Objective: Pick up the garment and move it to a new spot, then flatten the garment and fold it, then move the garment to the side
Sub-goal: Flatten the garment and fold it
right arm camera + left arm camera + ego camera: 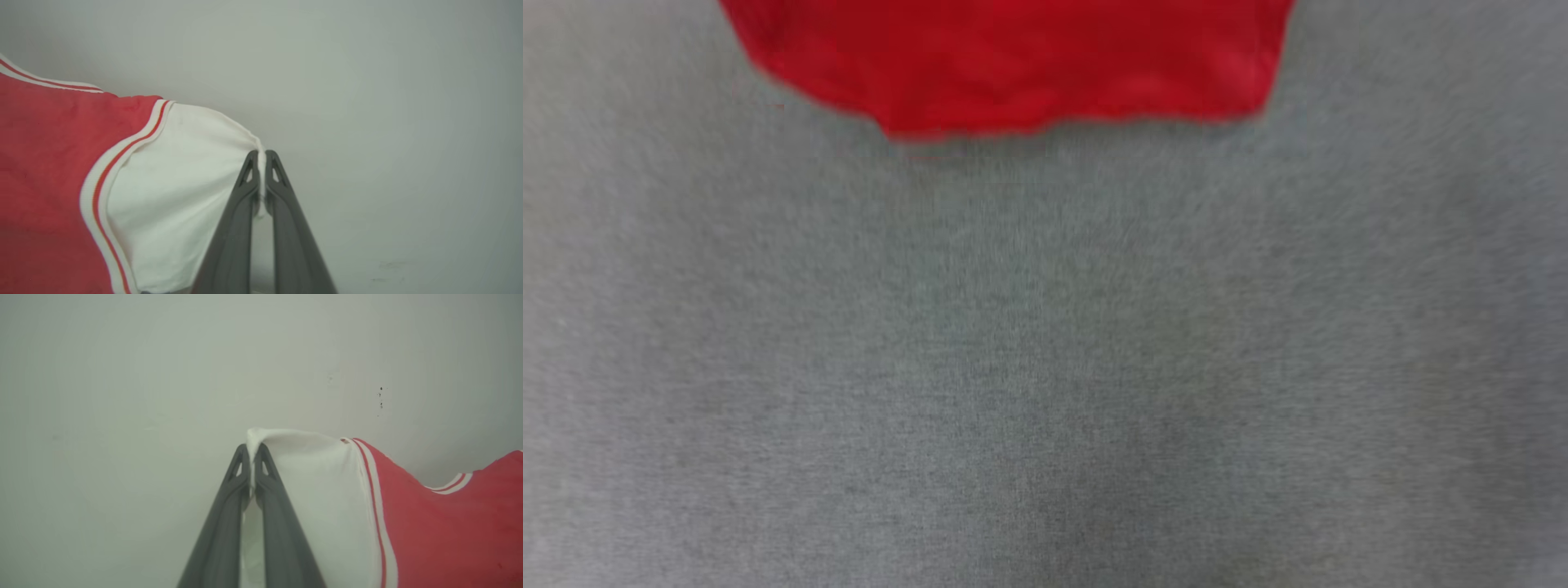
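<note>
The left jaws clench the tip of one white sleeve [302,486]; the right jaws clench the other white sleeve [184,183]. The red jersey [1013,65] hangs spread between them, hem over a blurred grey surface [1045,367]. It is best carried with arms level, spacing steady, cloth taut.

The left hand [252,451], a pair of long, dark grey, tapering fingers [220,531] with a small triangular cut-out near each tip, is closed. Its tips press together on a pinched fold of the white sleeve panel of the soft, bright red jersey garment [318,490], and a narrow gap remains between the shafts lower down. The right hand [262,157], of the same build, is closed likewise, its tips nipping the edge of the other white sleeve panel. In each wrist view the two fingers rise from the bottom edge and converge on the pinch near the middle.
</note>
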Robot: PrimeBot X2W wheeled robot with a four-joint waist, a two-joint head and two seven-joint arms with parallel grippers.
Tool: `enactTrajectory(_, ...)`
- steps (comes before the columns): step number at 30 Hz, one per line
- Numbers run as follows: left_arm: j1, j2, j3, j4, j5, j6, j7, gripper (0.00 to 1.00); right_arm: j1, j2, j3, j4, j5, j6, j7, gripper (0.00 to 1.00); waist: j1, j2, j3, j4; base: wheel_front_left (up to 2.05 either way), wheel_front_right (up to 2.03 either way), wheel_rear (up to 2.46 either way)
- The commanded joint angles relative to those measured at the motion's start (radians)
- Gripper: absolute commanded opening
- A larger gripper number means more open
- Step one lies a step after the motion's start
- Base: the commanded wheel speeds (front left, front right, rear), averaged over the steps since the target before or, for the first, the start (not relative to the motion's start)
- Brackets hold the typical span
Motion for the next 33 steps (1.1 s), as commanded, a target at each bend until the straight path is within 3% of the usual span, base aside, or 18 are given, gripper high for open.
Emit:
enactTrajectory(1,-0.043,-0.018,0.006,0.026,0.008,0.001,-0.024,0.0,-0.065,-0.002,0.005,0.007,-0.018,-0.002,0.001,0.0,-0.0001,0.0,0.163,0.038,0.0,0.0,0.0)
enactTrajectory(10,-0.205,-0.117,0.027,0.104,-0.015,-0.006,-0.158,0.0,-0.29,-0.021,0.008,0.04,-0.074,-0.002,-0.016,0.0,-0.0001,0.0,0.329,0.091,0.0,0.0,0.0)
enactTrajectory(17,-0.129,-0.157,0.013,0.15,-0.075,-0.01,-0.267,0.0,-0.235,-0.073,0.015,0.005,-0.062,-0.002,-0.081,0.0,-0.0001,0.0,0.393,0.086,0.0,0.0,0.0)
enactTrajectory(24,0.089,-0.155,-0.025,0.102,-0.184,-0.009,-0.362,0.0,-0.008,-0.12,0.001,-0.049,0.031,-0.002,-0.155,0.0,-0.0001,0.0,0.362,0.074,0.0,0.0,0.0)
enactTrajectory(33,0.469,-0.127,-0.106,-0.003,-0.299,-0.009,-0.468,0.0,0.393,-0.146,0.002,-0.158,0.169,-0.002,-0.281,0.0,-0.0001,0.0,0.211,0.057,0.0,0.0,0.0)
